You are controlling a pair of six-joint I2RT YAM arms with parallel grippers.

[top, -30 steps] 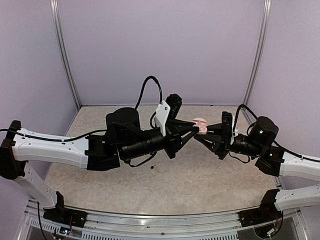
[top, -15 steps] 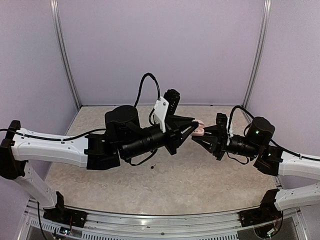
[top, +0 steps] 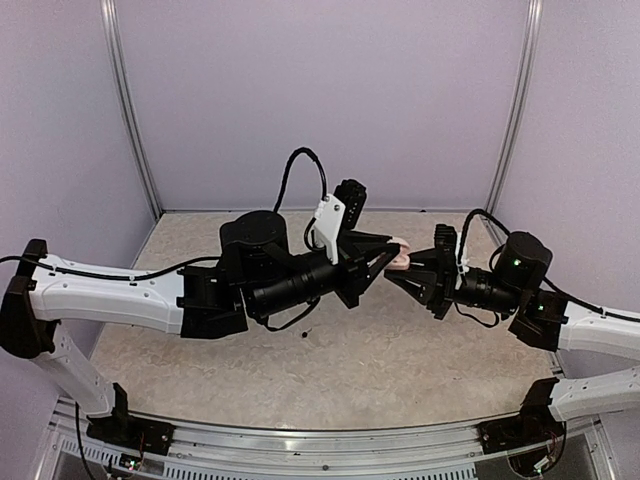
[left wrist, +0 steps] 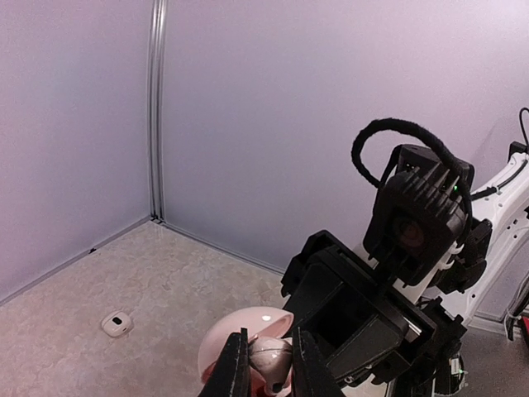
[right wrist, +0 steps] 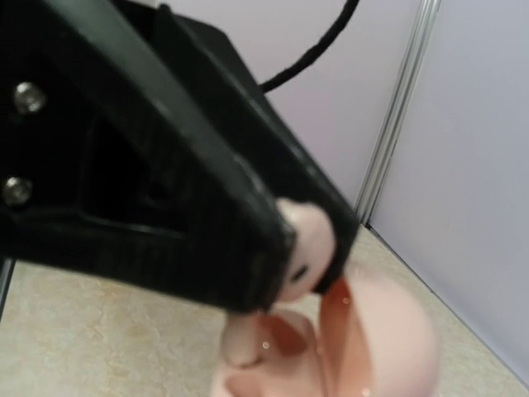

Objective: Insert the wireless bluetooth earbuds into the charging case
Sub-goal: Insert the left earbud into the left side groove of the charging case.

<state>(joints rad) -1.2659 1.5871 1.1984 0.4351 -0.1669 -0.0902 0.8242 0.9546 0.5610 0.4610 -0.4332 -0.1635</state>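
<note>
Closed, in the left jaws, on one pale pinkish earbud point(left wrist: 271, 357), pinched between two black fingertips point(left wrist: 236, 368) and held up off the surface. Closed as well at the right jaws, with one pink charging case point(left wrist: 227, 343) raised at their tips, lid swung open. Cannot see that grip itself: cut off by the lower edge of the right wrist view, masked by black housing from above.

Holding the earbud just beside the open case, at its upper side; cannot tell whether touching or apart.

Counting earbuds: one in the left jaws, plus seemingly one more pale stem point(right wrist: 240, 339) standing in the case's well, too blurred to be sure.

Counting cases: one, pink, in mid-air near the middle of the scene, slightly to the right.

Out on the surface point(top: 400, 360), toward the back right near the wall corner, one small white piece point(left wrist: 116, 322) with a dark spot, too small to name. From above, also one dark speck point(top: 300, 333) on the near side, below the left arm point(top: 110, 295), not identifiable.

Two arms in all: the left reaching in from the left, the right arm point(top: 600, 335) from the right, tips meeting. Hidden under the left arm from above: much of the surface's left half.
</note>
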